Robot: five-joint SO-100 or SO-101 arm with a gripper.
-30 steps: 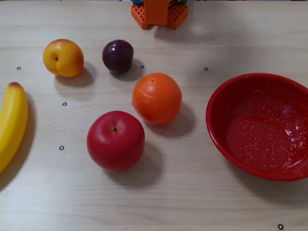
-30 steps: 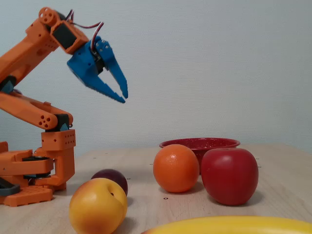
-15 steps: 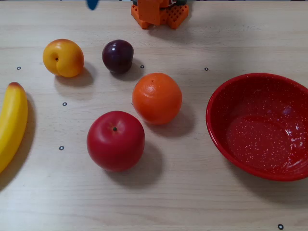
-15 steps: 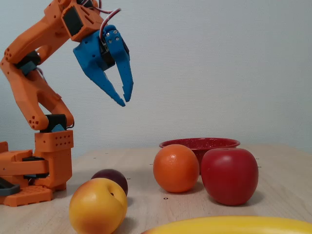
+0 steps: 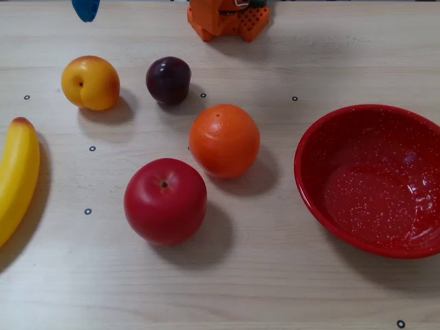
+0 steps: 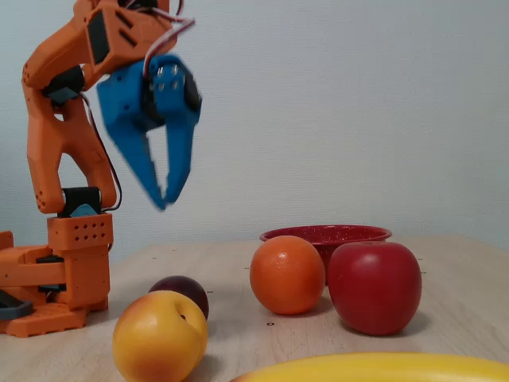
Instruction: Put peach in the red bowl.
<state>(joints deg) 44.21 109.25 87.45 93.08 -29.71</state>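
Five fruits sit on the table, and the peach (image 5: 90, 82) is far left, beside the plum (image 5: 168, 80), well apart from the red bowl (image 5: 371, 180). Blue gripper (image 6: 165, 200) hangs above, fingers nearly together, gripping nothing.

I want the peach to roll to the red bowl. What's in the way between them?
In the fixed view from above, the orange sits between the peach and the red bowl. The plum lies near that line too.
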